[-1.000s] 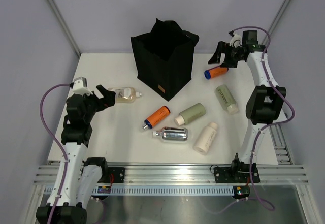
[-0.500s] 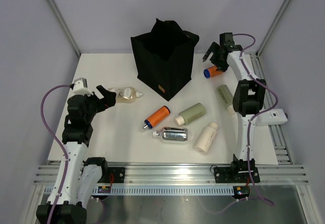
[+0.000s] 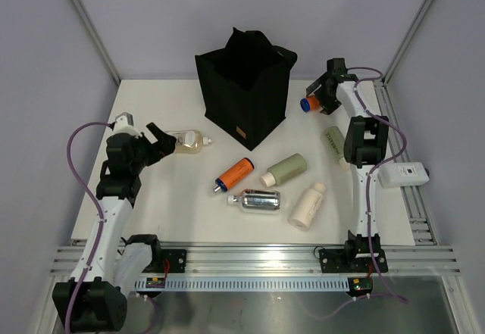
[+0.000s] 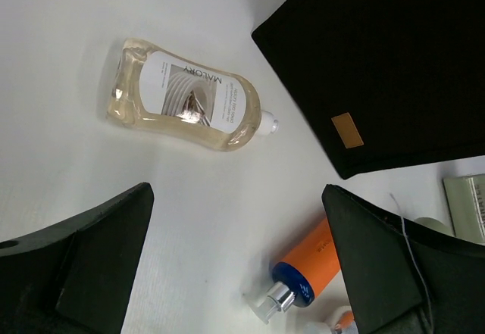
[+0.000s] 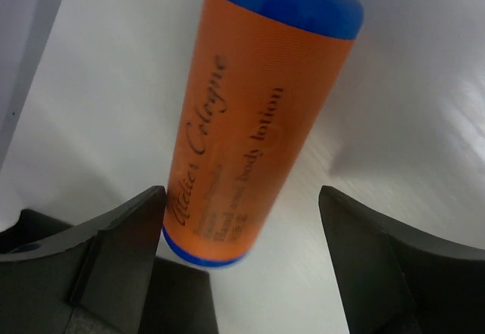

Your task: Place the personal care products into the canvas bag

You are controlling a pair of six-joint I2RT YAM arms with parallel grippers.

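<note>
Orange bottle (image 5: 250, 114) on table (image 4: 68, 167) between right jaws, which are spread wide and not clamped on it; lies just right of canvas bag (image 3: 246, 99). Clear amber bottle (image 4: 186, 103) lies ahead of left jaws — wide apart, empty.

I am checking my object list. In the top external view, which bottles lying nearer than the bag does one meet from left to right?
clear amber bottle → orange bottle → silver bottle → sage-green bottle → cream bottle → second sage-green bottle
</note>
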